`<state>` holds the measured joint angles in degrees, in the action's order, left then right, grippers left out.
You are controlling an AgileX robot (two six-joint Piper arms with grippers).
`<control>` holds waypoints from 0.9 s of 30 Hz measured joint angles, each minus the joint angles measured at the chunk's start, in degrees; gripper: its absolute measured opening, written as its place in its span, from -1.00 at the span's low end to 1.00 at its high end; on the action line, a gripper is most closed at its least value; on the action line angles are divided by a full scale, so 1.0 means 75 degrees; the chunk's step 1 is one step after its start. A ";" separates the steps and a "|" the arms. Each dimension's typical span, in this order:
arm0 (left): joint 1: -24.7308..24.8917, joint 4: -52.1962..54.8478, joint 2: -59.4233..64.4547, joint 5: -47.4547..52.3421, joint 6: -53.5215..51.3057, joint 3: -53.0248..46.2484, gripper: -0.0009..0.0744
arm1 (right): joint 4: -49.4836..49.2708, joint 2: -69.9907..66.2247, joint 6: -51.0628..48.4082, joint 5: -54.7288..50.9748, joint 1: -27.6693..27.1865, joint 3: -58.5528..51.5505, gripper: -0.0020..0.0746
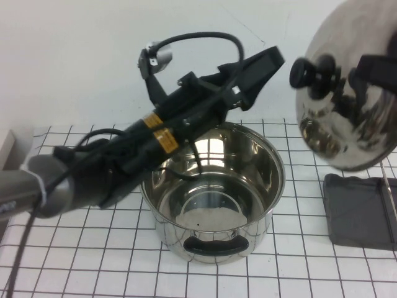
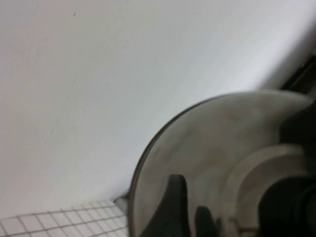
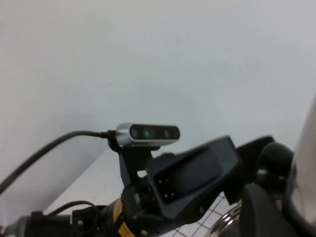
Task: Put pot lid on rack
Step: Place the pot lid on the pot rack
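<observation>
The pot lid (image 1: 347,124) is shiny steel and hangs tilted on edge in the air at the upper right, above the rack. Its black knob (image 1: 313,74) points left. My right gripper (image 1: 372,71) is shut at the lid's middle near the view's right edge. In the right wrist view a dark finger (image 3: 266,212) lies beside the knob (image 3: 274,158) and the lid (image 3: 308,163). My left gripper (image 1: 273,62) is open and empty over the pot, a short gap left of the knob. The left wrist view shows the lid (image 2: 207,148) close up. The rack (image 1: 356,208) is a dark grey tray on the table at the right.
The deep steel pot (image 1: 214,205) with black handles stands uncovered at the middle of the checked mat, under the left arm (image 1: 124,161). A thin wire rod (image 1: 388,198) rises at the rack's right side. A white box (image 1: 7,146) sits at the left edge.
</observation>
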<state>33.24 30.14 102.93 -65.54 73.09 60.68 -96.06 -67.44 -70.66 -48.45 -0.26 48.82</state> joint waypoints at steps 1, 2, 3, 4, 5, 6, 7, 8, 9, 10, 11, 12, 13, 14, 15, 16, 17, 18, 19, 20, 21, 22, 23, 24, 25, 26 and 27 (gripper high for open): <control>-0.0174 0.0350 -0.0010 0.0000 0.0179 0.0000 0.71 | 0.0033 0.0040 -0.0084 0.0000 0.0000 0.0090 -0.70; -0.0288 0.0570 -0.0030 0.0000 0.0339 0.0000 0.66 | 0.0126 0.0094 -0.0112 0.0031 0.0000 0.0215 -0.70; -0.0520 0.1036 -0.0092 0.0000 0.0554 0.0000 0.51 | 0.0424 0.0208 -0.0093 0.0089 0.0000 0.0335 -0.70; -0.0685 0.1444 -0.0153 0.0000 0.0678 0.0000 0.37 | 0.0723 0.0300 -0.0017 0.0155 0.0000 0.0444 -0.70; -0.0899 0.1857 -0.0253 0.0000 0.0777 0.0000 0.16 | 0.1187 0.0429 0.0166 0.0277 0.0000 0.0529 -0.70; -0.1121 0.2282 -0.0376 0.0000 0.0841 0.0000 -0.09 | 0.1709 0.0567 0.0426 0.0423 0.0000 0.0579 -0.70; -0.1346 0.2623 -0.0514 -0.0020 0.0880 0.0000 -0.37 | 0.2280 0.0711 0.0655 0.0576 0.0000 0.0591 -0.70; -0.1564 0.3058 -0.0664 -0.0016 0.0896 0.0000 -0.57 | 0.2888 0.0853 0.0959 0.0740 0.0000 0.0591 -0.70; -0.1775 0.3485 -0.0827 -0.0028 0.0945 0.0000 -0.71 | 0.3533 0.0985 0.1305 0.0891 0.0000 0.0591 -0.70; -0.1979 0.3885 -0.0999 -0.0028 0.1014 0.0000 -0.79 | 0.4057 0.1078 0.1691 0.0986 0.0000 0.0591 -0.70; -0.2128 0.4191 -0.1147 -0.0032 0.1096 0.0000 -0.86 | 0.4695 0.1197 0.2093 0.1060 0.0000 0.0591 -0.70; -0.2292 0.4552 -0.1341 -0.0045 0.1172 0.0000 -0.90 | 0.5289 0.1245 0.2483 0.1093 0.0000 0.0591 -0.70; -0.2429 0.4892 -0.1549 -0.0062 0.1276 0.0000 -0.93 | 0.5735 0.1280 0.2781 0.1093 0.0000 0.0591 -0.70; -0.2520 0.5153 -0.1732 -0.0073 0.1343 0.0000 -0.94 | 0.6251 0.1315 0.3132 0.1093 0.0000 0.0591 -0.70; -0.2600 0.5482 -0.1978 -0.0081 0.1437 0.0000 -0.95 | 0.6700 0.1330 0.3441 0.1080 0.0000 0.0591 -0.70; -0.2649 0.5787 -0.2244 -0.0026 0.1524 0.0000 -0.96 | 0.7094 0.1330 0.3655 0.1080 0.0000 0.0591 -0.70; -0.2682 0.6090 -0.2459 0.0109 0.1576 0.0000 -0.96 | 0.7412 0.1315 0.3922 0.1095 0.0000 0.0591 -0.70; -0.2682 0.6421 -0.2770 0.0255 0.1667 0.0000 -0.97 | 0.7652 0.1299 0.4053 0.1136 0.0000 0.0591 -0.70; -0.2682 0.6735 -0.3017 0.0380 0.1750 0.0000 -0.97 | 0.7772 0.1284 0.4165 0.1178 0.0000 0.0591 -0.70; -0.2682 0.6963 -0.3203 0.0454 0.1843 0.0000 -0.97 | 0.7879 0.1240 0.4225 0.1316 0.0000 0.0591 -0.70; -0.2682 0.7216 -0.3411 0.0509 0.1926 0.0000 -0.97 | 0.7910 0.1195 0.4266 0.1414 0.0000 0.0591 -0.70; -0.2682 0.7444 -0.3595 0.0539 0.2038 0.0000 -0.97 | 0.7925 0.1139 0.4274 0.1497 0.0000 0.0591 -0.70; -0.2682 0.7616 -0.3725 0.0540 0.2134 0.0000 -0.98 | 0.7925 0.1050 0.4308 0.1555 0.0000 0.0591 -0.70; -0.2682 0.7813 -0.3872 0.0540 0.2244 0.0000 -0.98 | 0.7925 0.0944 0.4325 0.1574 0.0000 0.0591 -0.70; -0.2682 0.8008 -0.4001 0.0540 0.2355 0.0000 -0.98 | 0.7925 0.0847 0.4343 0.1574 0.0000 0.0591 -0.70; -0.2682 0.8195 -0.4087 0.0524 0.2449 0.0000 -0.98 | 0.7925 0.0711 0.4346 0.1559 0.0000 0.0591 -0.70; -0.2682 0.8369 -0.4178 0.0485 0.2523 0.0000 -0.98 | 0.7925 0.0544 0.4359 0.1559 0.0000 0.0591 -0.70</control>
<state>13.13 92.91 71.59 -61.91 92.01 60.68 -36.62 -63.37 -37.97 -36.76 -0.26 53.25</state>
